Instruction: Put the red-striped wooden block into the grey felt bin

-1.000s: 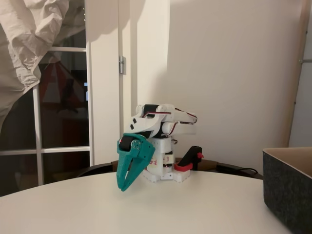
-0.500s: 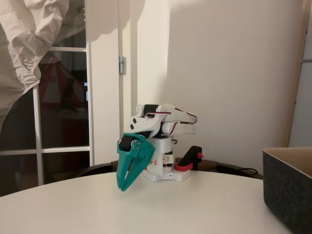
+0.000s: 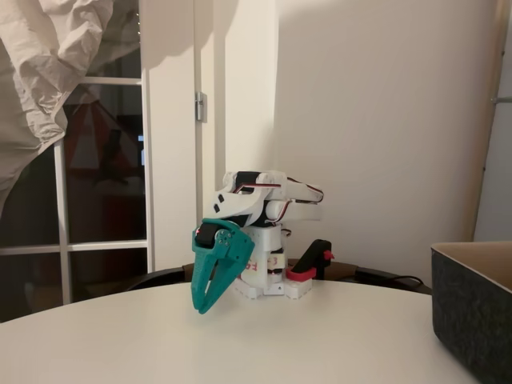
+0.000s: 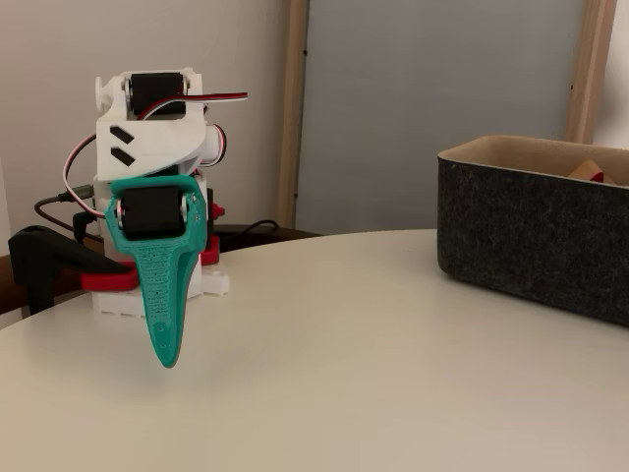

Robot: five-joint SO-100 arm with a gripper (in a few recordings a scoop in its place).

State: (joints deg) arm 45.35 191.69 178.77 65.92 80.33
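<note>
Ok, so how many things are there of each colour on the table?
Teal: 1, the gripper
Grey: 1, the felt bin
Red: 2, the clamps at the arm's base
Light brown: 1, a wooden piece peeking over the bin's rim, too hidden to tell more
Total: 5

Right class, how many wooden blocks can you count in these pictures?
1 in part: a light-brown wooden corner shows above the rim inside the grey felt bin, at the right of a fixed view. The walls may hide more.
</note>
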